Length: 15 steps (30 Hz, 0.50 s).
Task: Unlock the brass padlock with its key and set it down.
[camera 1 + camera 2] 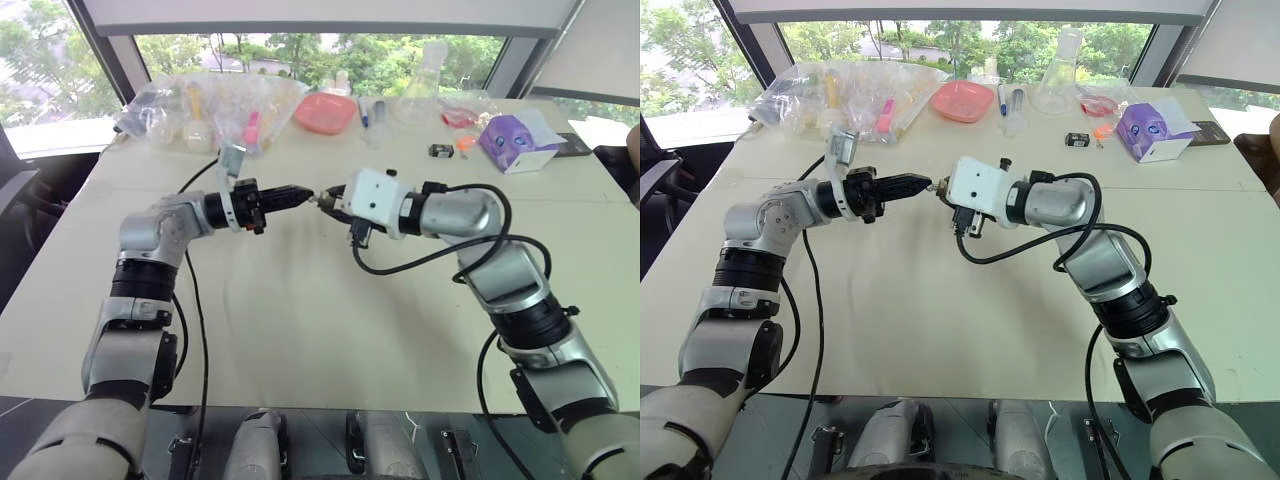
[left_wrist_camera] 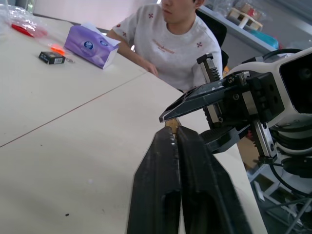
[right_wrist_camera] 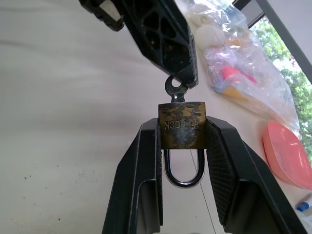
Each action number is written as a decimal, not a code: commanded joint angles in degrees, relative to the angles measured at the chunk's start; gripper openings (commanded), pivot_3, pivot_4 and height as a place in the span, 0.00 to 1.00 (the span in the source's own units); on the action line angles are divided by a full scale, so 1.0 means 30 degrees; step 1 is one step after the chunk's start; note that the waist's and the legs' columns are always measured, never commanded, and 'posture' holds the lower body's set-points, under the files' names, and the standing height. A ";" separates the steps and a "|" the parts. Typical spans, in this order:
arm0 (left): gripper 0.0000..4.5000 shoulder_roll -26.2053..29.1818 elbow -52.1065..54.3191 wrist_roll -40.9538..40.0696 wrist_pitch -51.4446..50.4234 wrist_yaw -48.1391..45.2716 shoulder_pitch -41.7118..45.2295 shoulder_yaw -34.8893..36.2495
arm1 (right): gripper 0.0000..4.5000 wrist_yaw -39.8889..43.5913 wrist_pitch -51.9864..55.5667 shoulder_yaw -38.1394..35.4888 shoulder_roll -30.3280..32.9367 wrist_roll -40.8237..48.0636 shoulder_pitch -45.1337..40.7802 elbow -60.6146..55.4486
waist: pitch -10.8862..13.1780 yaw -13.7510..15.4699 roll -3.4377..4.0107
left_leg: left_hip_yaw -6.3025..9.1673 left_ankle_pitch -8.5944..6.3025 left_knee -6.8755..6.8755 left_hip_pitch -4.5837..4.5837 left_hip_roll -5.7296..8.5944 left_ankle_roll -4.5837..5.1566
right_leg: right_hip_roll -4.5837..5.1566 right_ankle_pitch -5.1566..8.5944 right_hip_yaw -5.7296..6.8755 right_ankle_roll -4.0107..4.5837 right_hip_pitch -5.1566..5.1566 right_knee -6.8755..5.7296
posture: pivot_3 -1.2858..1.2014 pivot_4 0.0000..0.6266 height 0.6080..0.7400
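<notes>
The padlock [image 3: 182, 124] is clamped by its brass body between the right hand's [image 3: 181, 146] fingers, shackle toward the wrist, held above the surface [image 1: 300, 310] near its middle. From nine o'clock, the key [image 3: 175, 89] in the lock is pinched by the closed left hand [image 1: 308, 195].

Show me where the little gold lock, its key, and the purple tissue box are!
brass padlock [image 3: 182, 124], right wrist view, on its yellowish body.
key [image 3: 176, 88], right wrist view, on its round silvery head.
purple tissue box [image 1: 515, 141], left eye view, on its top face.
</notes>
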<state>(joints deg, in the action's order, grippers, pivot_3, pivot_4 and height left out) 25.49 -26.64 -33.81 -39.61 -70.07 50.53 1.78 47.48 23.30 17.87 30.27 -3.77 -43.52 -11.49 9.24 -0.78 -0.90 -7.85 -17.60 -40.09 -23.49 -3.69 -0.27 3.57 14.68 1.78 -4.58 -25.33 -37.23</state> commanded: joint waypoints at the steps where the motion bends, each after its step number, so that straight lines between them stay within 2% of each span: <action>1: 0.02 0.0204 0.0303 0.0321 0.0431 -0.0363 0.0607 -0.0018 | 0.15 -0.0254 -0.0119 -0.0293 -0.0137 -0.0131 -0.0368 -0.1070 | 0.0000 0.0005 0.0000 | 0.0001 0.0000 0.0000 0.0000 0.0000 0.0000 | 0.0000 0.0000 0.0000 0.0000 0.0000 0.0000 | 0.52 0.24 0.94; 5: 0.02 0.0349 0.0602 0.1062 0.1175 -0.0598 0.0508 -0.0548 | 0.15 -0.0279 -0.0132 -0.0346 -0.0216 -0.0164 -0.0510 -0.0990 | 0.0000 0.0006 0.0000 | 0.0000 0.0000 0.0000 0.0000 0.0001 0.0000 | 0.0001 0.0000 0.0000 0.0000 0.0000 0.0000 | 0.52 0.24 0.94; 15: 0.02 -0.0410 0.1341 0.4760 0.9523 0.1130 -0.0100 -0.1097 | 0.15 -0.0482 -0.0252 -0.0495 -0.0295 -0.0240 -0.0664 -0.0700 | 0.0000 0.0023 0.0000 | -0.0005 0.0000 0.0000 0.0000 0.0001 0.0000 | 0.0003 0.0000 -0.0001 0.0001 0.0000 0.0001 | 0.52 0.24 0.94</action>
<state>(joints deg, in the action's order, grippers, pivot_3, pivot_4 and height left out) 24.40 -23.92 -22.33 -16.97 -69.14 49.94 -1.48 45.75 23.58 16.92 30.21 -5.07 -43.69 -11.41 9.24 -0.71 -0.90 -7.87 -17.60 -40.09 -23.48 -3.69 -0.27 3.58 14.68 1.78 -4.58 -25.33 -37.23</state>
